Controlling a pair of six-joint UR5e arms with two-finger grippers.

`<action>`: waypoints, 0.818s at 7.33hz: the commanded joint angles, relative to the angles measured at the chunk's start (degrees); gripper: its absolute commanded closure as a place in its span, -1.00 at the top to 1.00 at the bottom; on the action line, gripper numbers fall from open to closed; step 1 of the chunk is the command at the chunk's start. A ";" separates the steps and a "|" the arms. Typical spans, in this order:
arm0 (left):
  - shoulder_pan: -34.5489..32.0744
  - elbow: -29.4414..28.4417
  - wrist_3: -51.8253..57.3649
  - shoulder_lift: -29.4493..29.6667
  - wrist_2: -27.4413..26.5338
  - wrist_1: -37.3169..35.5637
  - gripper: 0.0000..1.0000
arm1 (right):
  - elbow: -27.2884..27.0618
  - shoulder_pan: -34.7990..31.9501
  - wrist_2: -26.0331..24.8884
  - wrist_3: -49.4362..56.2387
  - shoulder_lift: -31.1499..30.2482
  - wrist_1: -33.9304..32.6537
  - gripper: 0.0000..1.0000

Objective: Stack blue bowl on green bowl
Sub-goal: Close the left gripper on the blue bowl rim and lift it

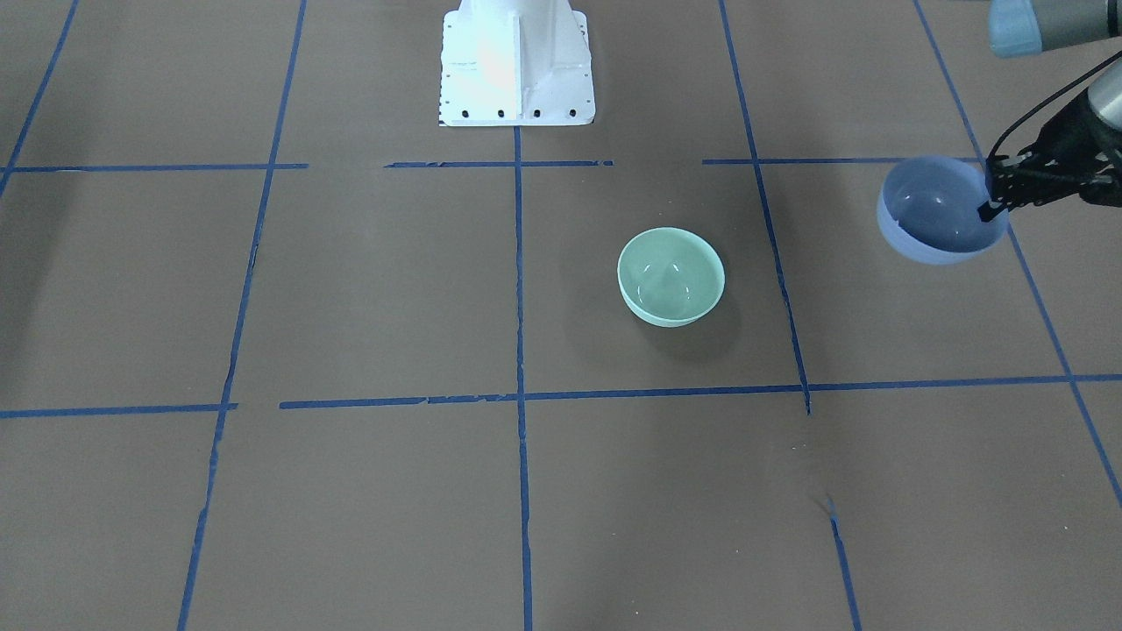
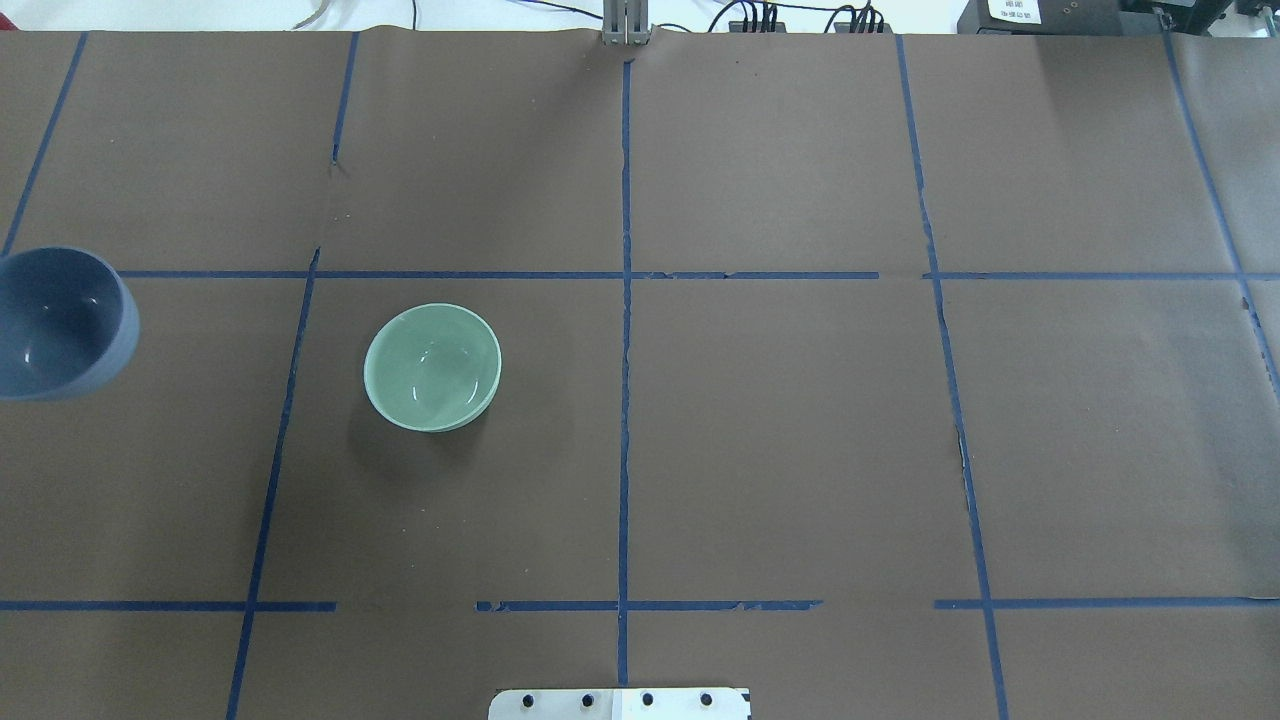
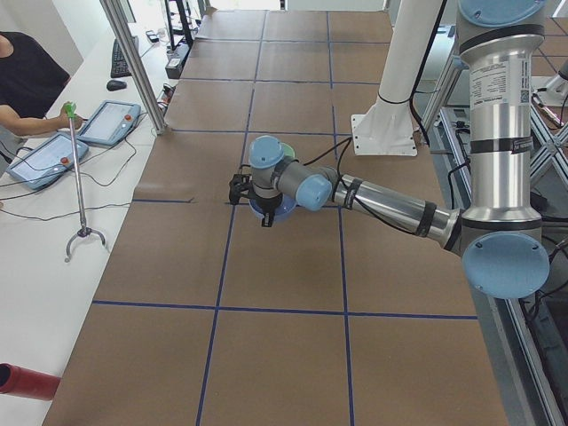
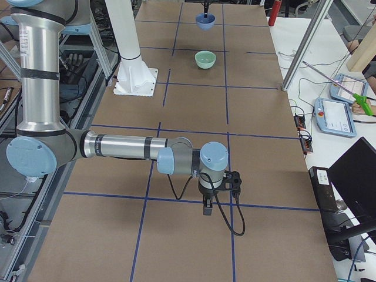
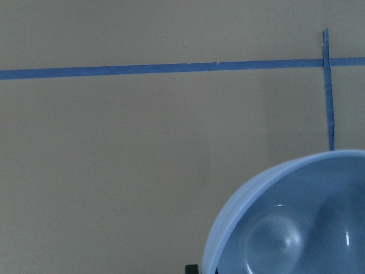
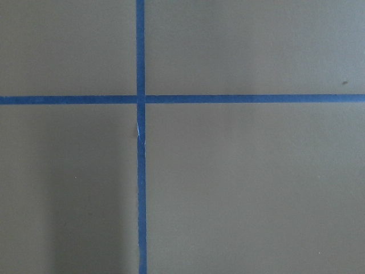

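The blue bowl (image 1: 933, 215) hangs from my left gripper (image 1: 993, 209), which is shut on its rim, one finger inside the bowl. The bowl looks lifted off the table and slightly tilted. It also shows at the left edge of the overhead view (image 2: 55, 325) and in the left wrist view (image 5: 296, 228). The green bowl (image 1: 671, 276) stands upright and empty on the brown table, well apart from the blue bowl, toward the table's middle (image 2: 432, 366). My right gripper (image 4: 207, 202) shows only in the exterior right view, low over the table far from both bowls; it is open.
The white robot base (image 1: 517, 66) stands at the table's robot side. Blue tape lines (image 2: 624, 350) grid the brown table cover. A side bench holds tablets (image 3: 106, 122) and a reacher stick (image 3: 78, 191); an operator sits there.
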State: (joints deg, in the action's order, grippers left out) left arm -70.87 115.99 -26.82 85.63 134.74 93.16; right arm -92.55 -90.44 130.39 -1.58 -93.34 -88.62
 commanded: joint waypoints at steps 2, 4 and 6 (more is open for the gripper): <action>-5.78 9.68 2.04 4.81 0.08 -17.29 -1.00 | 0.00 0.00 -0.05 0.00 0.00 0.03 1.00; 2.86 11.78 -16.40 9.70 0.87 -16.00 -1.00 | 0.00 0.00 -0.05 0.00 0.00 0.03 1.00; 14.30 9.89 -36.81 10.96 0.26 -1.05 -1.00 | 0.00 0.00 -0.05 0.00 0.00 0.03 1.00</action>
State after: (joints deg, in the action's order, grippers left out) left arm -63.73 127.03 -50.96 95.69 135.42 83.23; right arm -92.55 -90.44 130.34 -1.58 -93.34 -88.60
